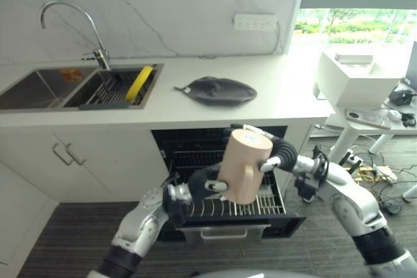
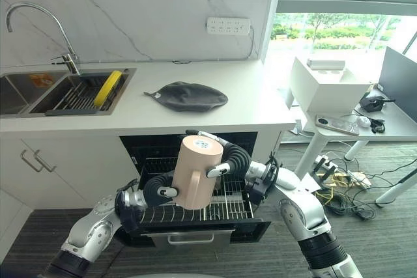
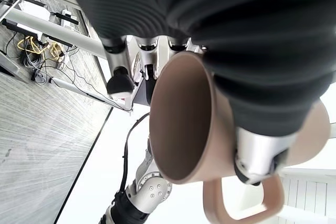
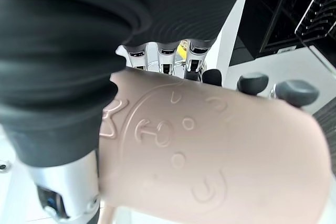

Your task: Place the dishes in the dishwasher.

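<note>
Left eye view: a tan mug (image 1: 244, 165) is held upside down, long axis near upright, above the open dishwasher rack (image 1: 229, 206). The left robot hand (image 1: 210, 183) grips its lower end, the right robot hand (image 1: 273, 154) its upper end. A yellow dish (image 1: 139, 83) stands in the sink (image 1: 45, 86).

Left wrist view: fingers curl round the mug's rim.

Right wrist view: fingers wrap its embossed side.
</note>
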Robot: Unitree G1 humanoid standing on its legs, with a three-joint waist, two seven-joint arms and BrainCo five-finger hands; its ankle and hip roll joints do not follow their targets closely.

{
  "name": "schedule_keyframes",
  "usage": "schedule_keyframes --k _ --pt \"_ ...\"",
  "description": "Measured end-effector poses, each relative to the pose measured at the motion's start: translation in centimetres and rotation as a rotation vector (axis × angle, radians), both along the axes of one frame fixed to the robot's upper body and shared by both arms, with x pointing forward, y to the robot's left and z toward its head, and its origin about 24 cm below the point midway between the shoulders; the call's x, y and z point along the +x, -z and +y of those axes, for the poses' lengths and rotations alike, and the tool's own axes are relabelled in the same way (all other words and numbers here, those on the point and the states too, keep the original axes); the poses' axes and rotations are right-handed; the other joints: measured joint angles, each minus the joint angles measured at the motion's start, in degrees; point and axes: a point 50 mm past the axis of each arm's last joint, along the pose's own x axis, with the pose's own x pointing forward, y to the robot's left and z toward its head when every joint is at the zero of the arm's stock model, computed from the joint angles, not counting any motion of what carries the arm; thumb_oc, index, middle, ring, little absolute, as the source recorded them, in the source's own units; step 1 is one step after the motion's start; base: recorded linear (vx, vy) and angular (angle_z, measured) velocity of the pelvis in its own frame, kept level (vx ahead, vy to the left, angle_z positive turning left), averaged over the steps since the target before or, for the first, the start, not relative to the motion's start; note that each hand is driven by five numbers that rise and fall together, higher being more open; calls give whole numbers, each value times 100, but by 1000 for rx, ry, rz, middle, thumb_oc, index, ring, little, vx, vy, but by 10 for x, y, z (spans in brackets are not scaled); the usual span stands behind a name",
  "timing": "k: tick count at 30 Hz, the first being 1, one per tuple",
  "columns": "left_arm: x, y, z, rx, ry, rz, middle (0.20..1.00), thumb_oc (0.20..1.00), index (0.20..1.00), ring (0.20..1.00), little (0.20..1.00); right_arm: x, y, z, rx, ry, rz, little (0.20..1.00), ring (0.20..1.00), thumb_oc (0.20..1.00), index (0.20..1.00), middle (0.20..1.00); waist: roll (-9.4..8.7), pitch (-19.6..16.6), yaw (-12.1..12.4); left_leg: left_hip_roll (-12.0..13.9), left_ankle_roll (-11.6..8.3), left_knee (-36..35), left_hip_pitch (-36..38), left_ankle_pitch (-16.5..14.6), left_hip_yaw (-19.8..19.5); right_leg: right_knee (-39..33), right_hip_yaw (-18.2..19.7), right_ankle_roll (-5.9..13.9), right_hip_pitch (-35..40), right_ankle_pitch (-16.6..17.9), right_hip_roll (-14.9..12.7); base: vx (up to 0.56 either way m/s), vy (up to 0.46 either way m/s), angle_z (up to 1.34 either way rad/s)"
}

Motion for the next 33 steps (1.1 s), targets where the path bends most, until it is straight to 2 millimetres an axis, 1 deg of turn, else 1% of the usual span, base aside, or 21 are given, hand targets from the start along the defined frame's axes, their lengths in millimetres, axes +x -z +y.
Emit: schedule_keyframes --k 18,19,20,22,27,33 --pt "1 -1 1 0 -7 -10 200 200 200 200 200 0 0 2 -10 -11 -6 1000 1000 1000 1000 1000 2 -1 3 0 0 0 5 0 8 0 6 -1 -1 1 0 0 0 0" --pt "1 -1 1 1 -7 -10 200 200 200 200 200 0 0 2 -12 -14 -7 517 517 517 517 517 2 -1 3 0 0 0 5 0 9 0 8 -1 -1 1 0 0 0 0" --pt "1 -1 2 3 -11 -10 200 200 200 200 200 0 0 2 -13 -13 -10 213 213 213 213 213 2 -1 3 0 0 0 5 0 10 0 8 -1 -2 1 0 0 0 0" --pt "2 -1 4 9 -30 -13 200 200 200 200 200 1 -1 0 -31 -11 -23 200 200 200 200 200 2 -1 3 0 0 0 5 0 11 0 8 0 -2 1 0 0 0 0" --pt "2 -3 -2 -20 -24 -29 200 200 200 200 200 2 -6 1 -49 -7 -92 200 200 200 200 200 3 -2 56 1 0 0 5 0 13 0 11 -1 -4 1 0 0 0 0" --pt "1 -4 -2 -23 -19 -34 200 200 200 200 200 1 -8 1 -54 -16 -134 200 200 200 200 200 4 -1 96 1 0 0 4 0 15 0 14 0 -8 0 0 0 0 0"
